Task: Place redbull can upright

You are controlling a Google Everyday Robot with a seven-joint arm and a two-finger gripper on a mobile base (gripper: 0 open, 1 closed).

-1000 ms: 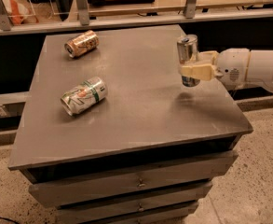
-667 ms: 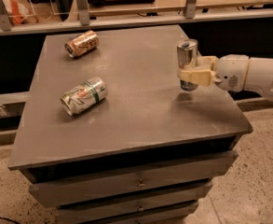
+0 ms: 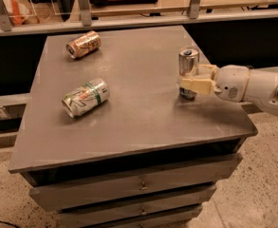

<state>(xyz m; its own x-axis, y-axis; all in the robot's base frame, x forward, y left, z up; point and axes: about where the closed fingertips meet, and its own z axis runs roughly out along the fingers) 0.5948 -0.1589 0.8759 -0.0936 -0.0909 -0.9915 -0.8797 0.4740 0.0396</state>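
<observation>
The redbull can (image 3: 188, 61), slim and silver-blue with a shiny top, stands upright near the right edge of the grey table (image 3: 129, 113). Its base rests on the tabletop. My gripper (image 3: 187, 78) reaches in from the right and is shut on the can's middle, with one cream finger (image 3: 193, 85) in front of the can and the other behind it. The white arm (image 3: 252, 87) extends off the right edge of the view.
A fatter silver-white can with a green band (image 3: 85, 97) lies on its side at the left middle of the table. An orange-copper can (image 3: 83, 44) lies on its side at the back left. Drawers sit below the tabletop. A railing runs behind.
The gripper has moved the can slightly left and down, so that it now rests on the tabletop. The two lying cans have not moved.
</observation>
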